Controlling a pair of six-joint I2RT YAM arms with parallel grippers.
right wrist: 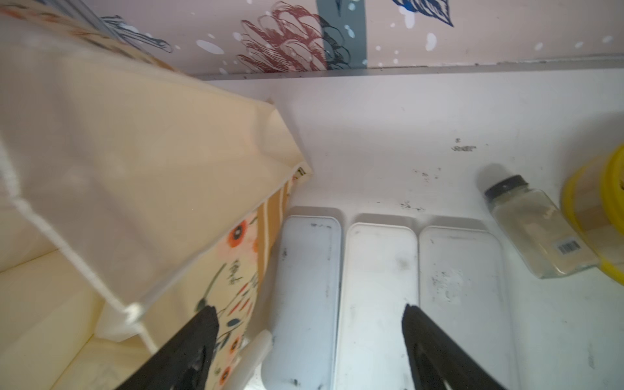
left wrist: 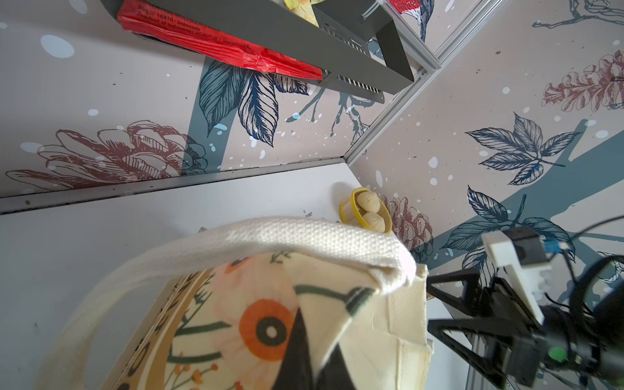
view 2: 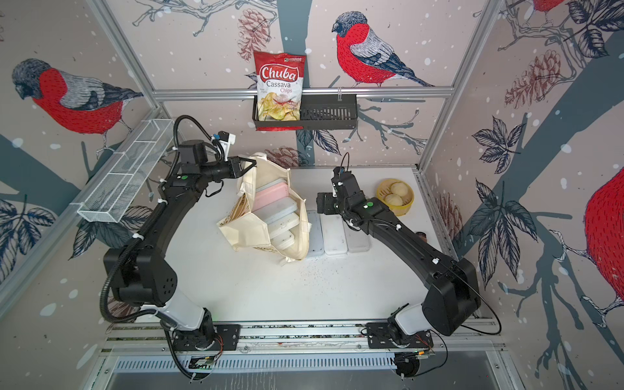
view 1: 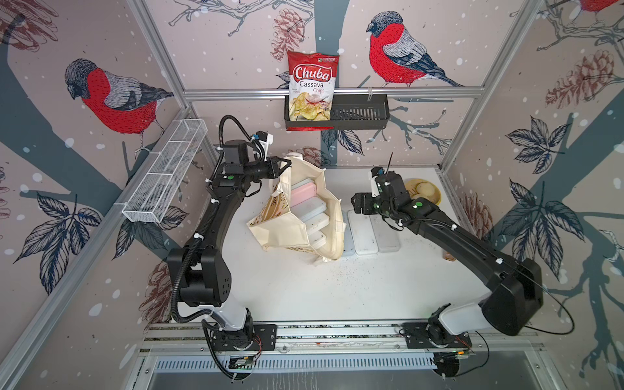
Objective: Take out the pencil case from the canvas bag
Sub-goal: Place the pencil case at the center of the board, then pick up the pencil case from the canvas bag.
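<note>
Three pencil cases (view 1: 363, 233) lie flat on the table (view 1: 320, 293), side by side and touching, directly beneath my right gripper (right wrist: 304, 341) — so I judge the job partly done. Several more sit inside the canvas bag (view 1: 290, 233). A pink case (view 1: 304, 196) lies toward its far end, and at least three pale cases (view 1: 315, 219) are stacked slantwise, all showing through the open mouth in both top views.

My left gripper (view 1: 285, 164) is pressed together on the bag's top edge, close by the handle (left wrist: 270, 236), and it holds that side up so the mouth gapes. My right gripper is spread with nothing between its fingers. One finger hangs by the bag's floral side wall, the other above the middle case on the table.

That cloth wall stands just beside the right gripper, on the side toward my left arm. I reckon I must rise above its rim before reaching in. A pale strap (right wrist: 253, 354) — seemingly the bag's other handle — lies near that same finger and could snag.

On the gripper's opposite side, past the outermost case, a spice jar (right wrist: 537, 233) leans against a yellow steamer basket (view 1: 423, 192), both apart from my fingers. Ahead of the fingertips the table is bare up to the back wall. The widest bare stretch lies behind the gripper, toward my bases.
</note>
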